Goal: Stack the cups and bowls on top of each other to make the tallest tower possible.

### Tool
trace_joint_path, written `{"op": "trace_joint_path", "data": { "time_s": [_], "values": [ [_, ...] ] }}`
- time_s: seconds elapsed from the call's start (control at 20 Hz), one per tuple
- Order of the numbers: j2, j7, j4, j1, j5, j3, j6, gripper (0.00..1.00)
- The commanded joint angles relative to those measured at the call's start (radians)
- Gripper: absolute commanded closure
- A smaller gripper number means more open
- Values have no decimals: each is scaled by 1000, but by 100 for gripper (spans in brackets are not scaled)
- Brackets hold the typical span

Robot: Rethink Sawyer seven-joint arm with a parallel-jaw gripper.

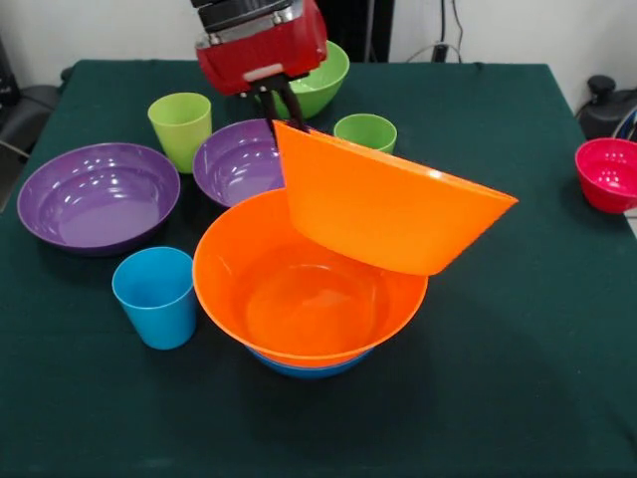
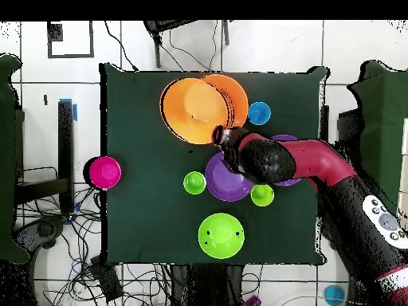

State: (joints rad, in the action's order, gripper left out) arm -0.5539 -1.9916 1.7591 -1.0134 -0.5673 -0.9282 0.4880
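My gripper [image 1: 282, 112] is shut on the rim of a big orange bowl [image 1: 388, 204] and holds it tilted in the air. Under it the second orange bowl [image 1: 299, 304] sits nested in a blue bowl [image 1: 309, 366] on the table. In the overhead view my gripper [image 2: 221, 135] is at the held orange bowl's [image 2: 190, 110] edge. A sky blue cup [image 1: 156, 296] stands left of the stack. Two purple bowls [image 1: 98, 196] [image 1: 237, 161], a yellow-green cup [image 1: 181, 127], a ridged green cup [image 1: 365, 131] and a green bowl [image 1: 326, 85] stand behind.
A small red bowl [image 1: 607, 174] sits on the dark green table [image 1: 518, 329] at the right edge; it also shows in the overhead view [image 2: 104, 172]. Cables and dark equipment surround the table.
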Motion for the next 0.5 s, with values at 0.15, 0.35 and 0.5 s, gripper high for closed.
{"op": "trace_joint_path", "data": {
  "time_s": [0.15,0.35,0.5],
  "values": [
    [151,325,-38,-38,-8,-174,53,100],
    [181,360,-60,-61,-12,-205,104,100],
    [205,372,-71,-72,-13,-218,126,100]
  ]
}}
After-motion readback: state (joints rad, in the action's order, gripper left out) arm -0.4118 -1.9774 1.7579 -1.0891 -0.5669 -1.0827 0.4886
